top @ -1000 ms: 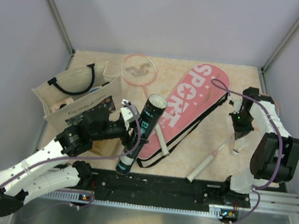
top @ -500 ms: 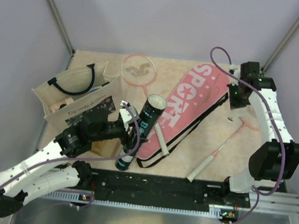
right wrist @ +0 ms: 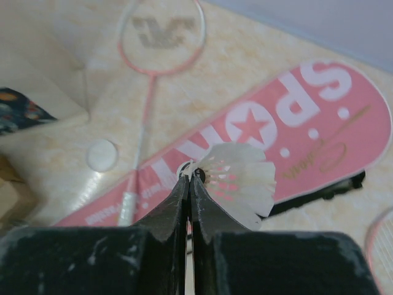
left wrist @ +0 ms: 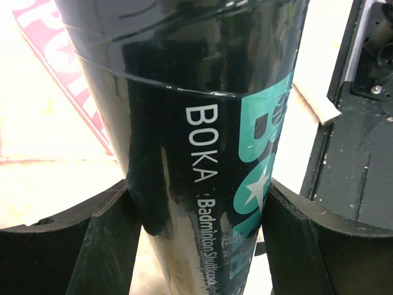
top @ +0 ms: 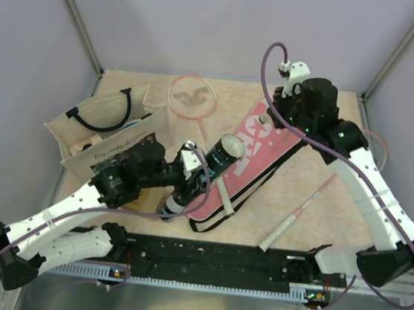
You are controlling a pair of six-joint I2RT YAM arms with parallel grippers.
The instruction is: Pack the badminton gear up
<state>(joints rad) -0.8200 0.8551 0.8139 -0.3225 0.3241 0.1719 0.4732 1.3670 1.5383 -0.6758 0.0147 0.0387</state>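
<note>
My left gripper [left wrist: 199, 243] is clamped around the black BOKA tube [top: 218, 156], a finger on each side of its lower half. I hold it slanted above the near part of the bench [top: 232, 98], its open mouth turned up and toward my other arm. My right gripper [right wrist: 189, 175] is pressed together on the white feather shuttlecock [right wrist: 239, 181], pinching it at what looks like the feather end, feathers fanned out to one side. It hangs above the pink SPORT cover [right wrist: 295, 135], well apart from the tube's mouth.

The step, as I read it, is getting the shuttlecock into the tube. To do it well I should hold the tube steady and let the right arm do the travelling. I'd line the shuttlecock's axis up with the tube's before closing in. A crooked entry would crush feathers against the rim. Since I grip the feathers, I can let the cork lead, then let go only once the skirt is inside the mouth.

The small white disc [right wrist: 101, 155] on the bench may be the tube's cap, though I can't be sure.
</note>
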